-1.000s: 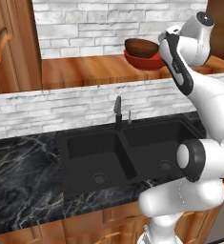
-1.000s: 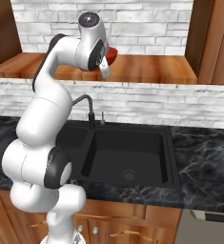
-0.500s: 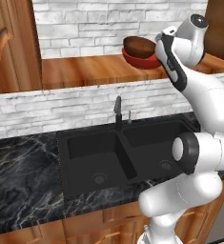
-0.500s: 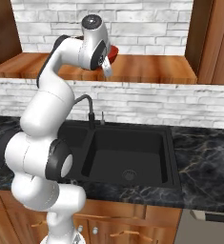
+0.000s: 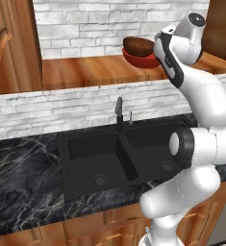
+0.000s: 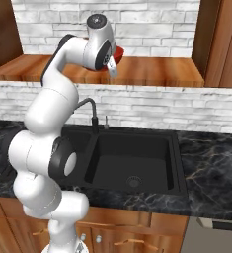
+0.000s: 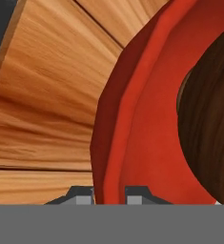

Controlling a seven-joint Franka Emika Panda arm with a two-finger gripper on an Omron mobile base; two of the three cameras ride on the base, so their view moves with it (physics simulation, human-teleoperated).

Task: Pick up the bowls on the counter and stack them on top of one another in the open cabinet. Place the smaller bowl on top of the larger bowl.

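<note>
The gripper (image 7: 109, 194) sits low over the rim of the red bowl (image 7: 142, 119), its two finger tips close together with the rim's edge between them; whether it actually grips the rim cannot be told, but the jaws are nearly closed. In the hand view the red rim curves right in front of the tips, and the brown wooden bowl (image 7: 208, 109) lies inside it, with the warm wood floor of the open cabinet (image 7: 46, 95) spreading out behind.

From the left base view the stack is plain: the brown bowl (image 5: 139, 45) nests in the red bowl (image 5: 142, 59), both standing on the cabinet floor (image 5: 85, 72) in front of the white brick back wall, with the arm's wrist just beside them on the right. A carved cabinet door (image 5: 8, 43) stands at the far left.

In the right base view the arm's head covers nearly all of the stack, leaving a sliver of the red bowl (image 6: 118, 52) at its right edge.

Below, the black marble counter (image 6: 211, 168) holds a dark double sink (image 5: 119, 153) with a black tap (image 5: 119, 111) behind it.
</note>
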